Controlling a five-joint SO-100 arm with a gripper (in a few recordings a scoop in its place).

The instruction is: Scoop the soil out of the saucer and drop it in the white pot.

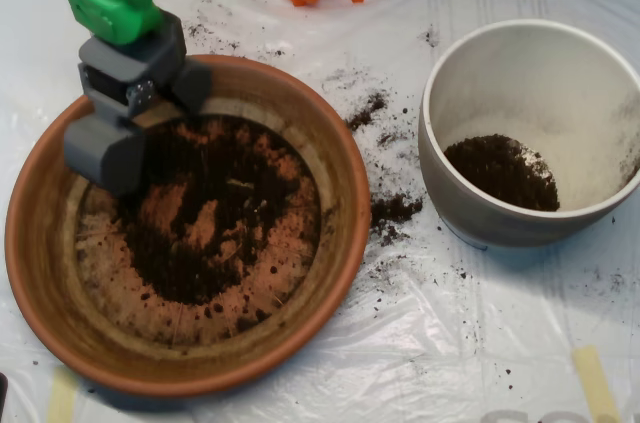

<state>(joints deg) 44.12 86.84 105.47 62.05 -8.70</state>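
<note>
scoop [108,148], parted, low over thin soil [215,208] in the saucer [335,233]; carrying to the white pot [480,218] risks more spillage.

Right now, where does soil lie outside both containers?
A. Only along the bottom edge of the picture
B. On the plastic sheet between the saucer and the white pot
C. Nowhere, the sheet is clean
B: dark spilled soil lies on the plastic sheet between the saucer and the white pot.

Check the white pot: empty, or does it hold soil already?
Not empty: the white pot holds a dark soil heap on its bottom.
</note>
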